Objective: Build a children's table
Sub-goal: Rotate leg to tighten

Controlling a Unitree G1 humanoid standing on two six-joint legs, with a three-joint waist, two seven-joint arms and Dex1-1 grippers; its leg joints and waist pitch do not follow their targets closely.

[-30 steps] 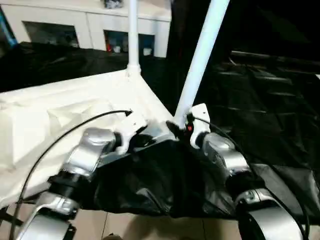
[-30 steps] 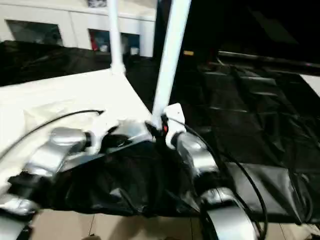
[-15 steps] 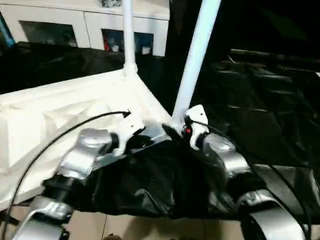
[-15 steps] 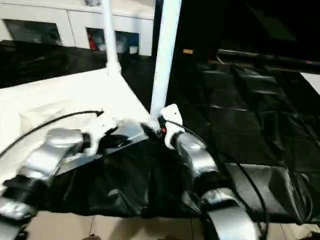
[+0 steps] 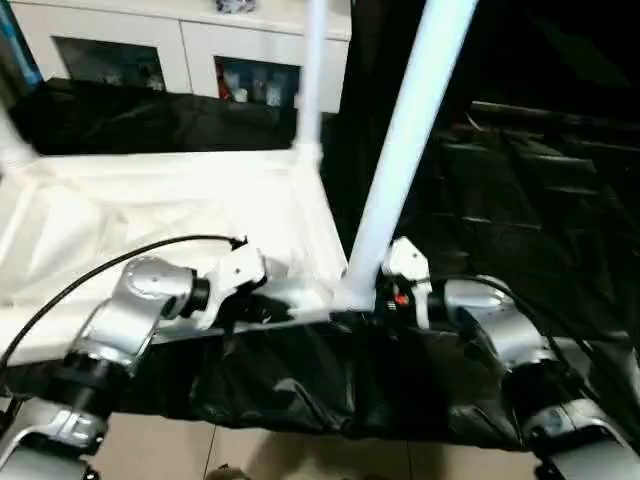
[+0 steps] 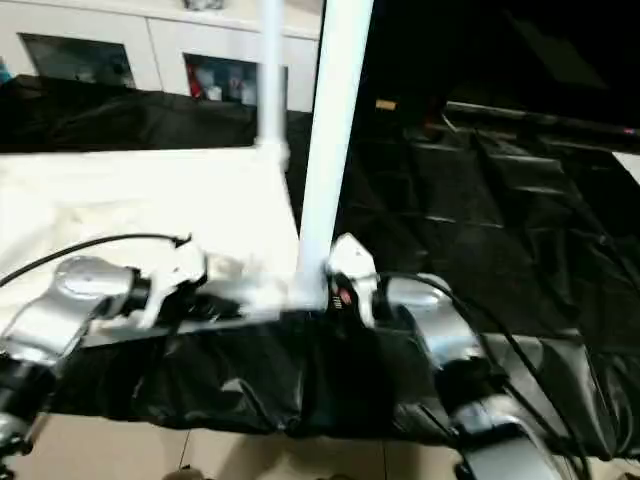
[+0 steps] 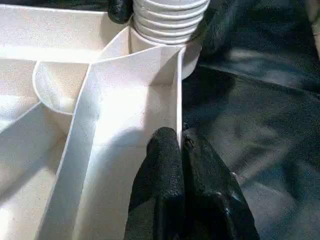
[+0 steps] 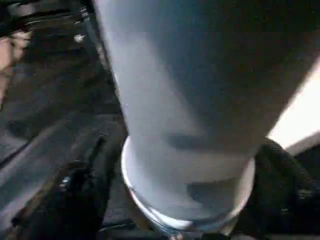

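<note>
Black sheeting (image 5: 520, 200) covers the work surface and hangs over its front edge; a white cabinet (image 5: 190, 50) with glass doors stands at the back. The table top (image 5: 170, 215) lies upside down on the sheeting, ribs up, corner sockets facing up.

Near leg (image 5: 400, 160) stands in the front corner socket (image 7: 167, 30), leaning slightly. A second leg (image 5: 312, 75) is upright in the far corner, and the base of a third (image 5: 12, 150) shows at the far left.

Left gripper (image 7: 182, 150) is shut, both fingers pinching the thin rim wall of the top just short of that socket, judging by the left wrist view. It is acting as the clamp.

Right gripper (image 5: 375, 295) sits at the base of the near leg. In the right wrist view the dark fingers (image 8: 75, 200) flank the tube just above the socket collar, spread to about its width. Whether they press on it or just stand beside it cannot be told.

Step in hand looks like seating this leg. To do it well:
- keep the rim pinch firm so the top does not slide on the slick sheeting
- grip the leg low, near the collar, for control
- bring the tube square to the socket before pushing, as the lean could bind it
- push along the tube's axis, not sideways
</note>
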